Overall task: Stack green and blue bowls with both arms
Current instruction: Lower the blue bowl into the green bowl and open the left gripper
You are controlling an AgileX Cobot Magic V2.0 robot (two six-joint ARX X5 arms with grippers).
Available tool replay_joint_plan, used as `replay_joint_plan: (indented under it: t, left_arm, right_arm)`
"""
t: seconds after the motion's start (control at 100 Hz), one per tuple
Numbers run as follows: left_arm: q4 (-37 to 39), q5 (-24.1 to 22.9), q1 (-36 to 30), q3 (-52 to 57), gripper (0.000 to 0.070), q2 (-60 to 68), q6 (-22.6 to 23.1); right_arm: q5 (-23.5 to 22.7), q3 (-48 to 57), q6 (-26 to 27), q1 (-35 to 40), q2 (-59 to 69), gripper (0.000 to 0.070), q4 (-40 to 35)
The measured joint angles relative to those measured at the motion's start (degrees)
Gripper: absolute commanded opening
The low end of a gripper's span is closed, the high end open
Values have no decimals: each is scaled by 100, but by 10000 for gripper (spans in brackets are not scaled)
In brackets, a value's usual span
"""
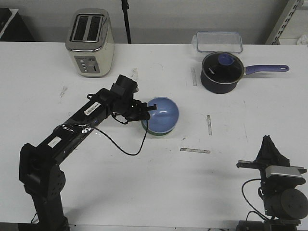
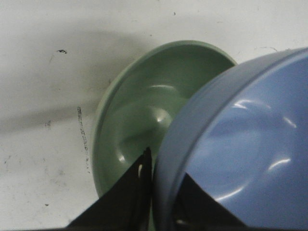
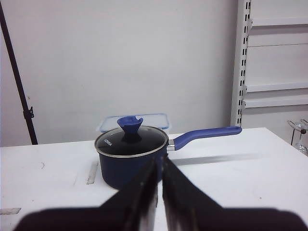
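The pale blue bowl [image 1: 163, 113] sits tilted over the pale green bowl [image 1: 155, 132] at the table's middle; only the green rim shows beneath it. My left gripper [image 1: 148, 109] is shut on the blue bowl's left rim. In the left wrist view the blue bowl [image 2: 245, 144] overlaps the green bowl [image 2: 144, 110], and the two dark fingers [image 2: 132, 197] pinch the blue rim, one outside and one inside, around the gripper's middle [image 2: 161, 183]. My right gripper [image 1: 267, 144] is parked at the front right, shut and empty, its middle [image 3: 160, 168] pointing toward the saucepan.
A dark saucepan [image 1: 221, 72] with a purple handle [image 1: 267, 69] stands at the back right, also in the right wrist view [image 3: 131, 156]. A clear lidded container [image 1: 217, 42] sits behind it. A toaster [image 1: 90, 42] stands at the back left. Tape strips [image 1: 195, 150] lie on the table.
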Motion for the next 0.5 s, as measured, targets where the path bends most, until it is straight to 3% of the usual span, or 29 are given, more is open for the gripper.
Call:
replay_joint_plan:
  t: [0.25, 0.32, 0.33, 0.5]
  left_arm:
    - [4, 0, 0, 0, 99, 9, -2]
    - [4, 2, 0, 0, 191, 9, -2]
    - [4, 2, 0, 0, 234, 9, -2]
    - [4, 20, 0, 0, 258, 9, -2]
  right_arm:
    - [0, 0, 0, 0, 0, 7, -2]
    - [0, 0, 0, 0, 0, 6, -2]
    - [0, 0, 0, 0, 0, 7, -2]
    - [0, 0, 0, 0, 0, 6, -2]
